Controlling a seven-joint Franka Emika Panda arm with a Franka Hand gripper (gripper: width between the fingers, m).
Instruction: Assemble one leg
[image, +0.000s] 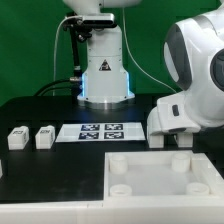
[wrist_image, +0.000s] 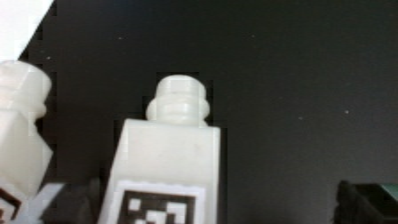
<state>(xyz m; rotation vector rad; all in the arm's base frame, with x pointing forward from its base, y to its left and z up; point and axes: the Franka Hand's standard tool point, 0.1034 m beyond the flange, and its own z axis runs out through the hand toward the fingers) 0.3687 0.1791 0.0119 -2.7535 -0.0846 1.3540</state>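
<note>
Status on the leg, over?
Fingers: open or shut unclear. Small white plastic block-shaped leg on black table, centred in wrist view. Second white leg close beside it, apart.

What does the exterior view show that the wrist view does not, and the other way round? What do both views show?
Only the exterior view shows the large white panel with round sockets, the arm's base, and, at the exterior view's left, the far-left leg and the neighbour leg. Only the wrist view shows the close leg in detail, with its ridged tip and its tag, and a second leg beside it. Both show the black table and the marker board. I cannot tell whether the wrist view's legs appear in the exterior view.
</note>
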